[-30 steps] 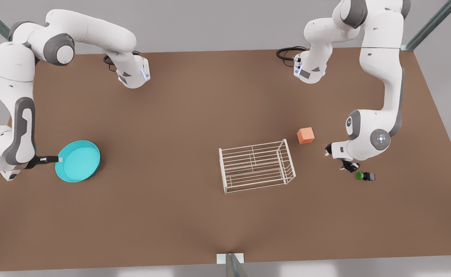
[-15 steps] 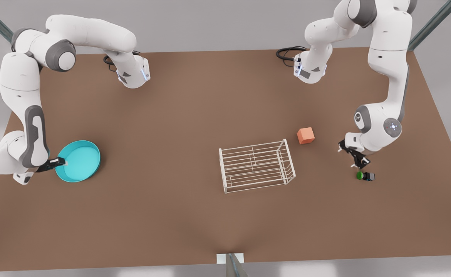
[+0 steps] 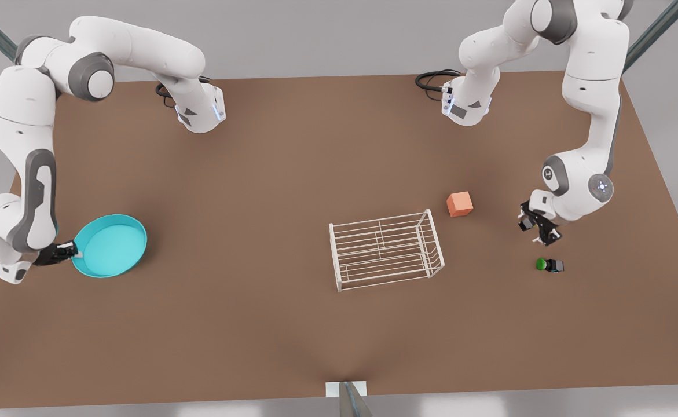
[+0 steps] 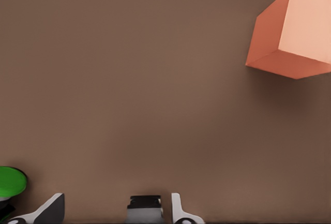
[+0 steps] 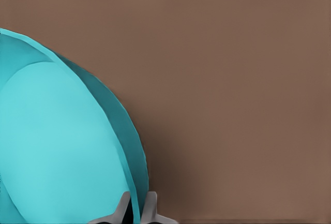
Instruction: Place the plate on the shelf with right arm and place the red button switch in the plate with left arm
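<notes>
Since a second ago the right gripper (image 3: 76,252), clamped on the plate's (image 3: 110,246) rim, has tilted it, so lift level; left gripper (image 3: 538,227) is open over a dark switch (image 4: 145,208).

orange cube (image 4: 292,33) — green button (image 4: 10,181)

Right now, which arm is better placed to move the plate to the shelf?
The right: its gripper pinches the plate rim. The left gripper is beyond the shelf, open over a switch.
</notes>
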Robot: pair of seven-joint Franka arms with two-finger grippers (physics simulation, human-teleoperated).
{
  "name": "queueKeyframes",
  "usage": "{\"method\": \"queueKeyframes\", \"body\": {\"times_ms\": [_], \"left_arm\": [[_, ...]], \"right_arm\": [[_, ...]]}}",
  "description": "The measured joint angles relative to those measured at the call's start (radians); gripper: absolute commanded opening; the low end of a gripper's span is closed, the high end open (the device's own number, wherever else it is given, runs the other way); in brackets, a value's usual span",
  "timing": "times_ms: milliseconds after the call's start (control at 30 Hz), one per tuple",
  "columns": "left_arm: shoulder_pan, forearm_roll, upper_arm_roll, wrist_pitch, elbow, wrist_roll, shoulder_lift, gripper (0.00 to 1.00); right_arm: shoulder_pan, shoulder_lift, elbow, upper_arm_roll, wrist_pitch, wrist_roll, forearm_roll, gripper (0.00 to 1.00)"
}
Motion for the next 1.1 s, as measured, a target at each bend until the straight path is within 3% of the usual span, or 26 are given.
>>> {"method": "queueKeyframes", "body": {"times_ms": [533,667,767,1100], "left_arm": [[0.044,-0.002,0.001,0.026,-0.014,0.151,0.059,1.0],[0.067,-0.001,0.001,0.045,-0.009,0.172,0.07,1.0],[0.084,-0.001,0.001,0.063,-0.008,0.186,0.084,1.0],[0.119,0.005,0.002,0.098,-0.029,0.229,0.097,1.0]], "right_arm": [[0.533,-0.249,0.206,0.017,-0.379,0.263,-0.003,0.21],[0.592,-0.246,0.248,0.192,-0.438,0.45,-0.003,0.21],[0.647,-0.217,0.264,0.251,-0.432,0.605,-0.004,0.21],[0.832,-0.002,0.421,0.258,-0.195,1.09,-0.003,0.21]]}}
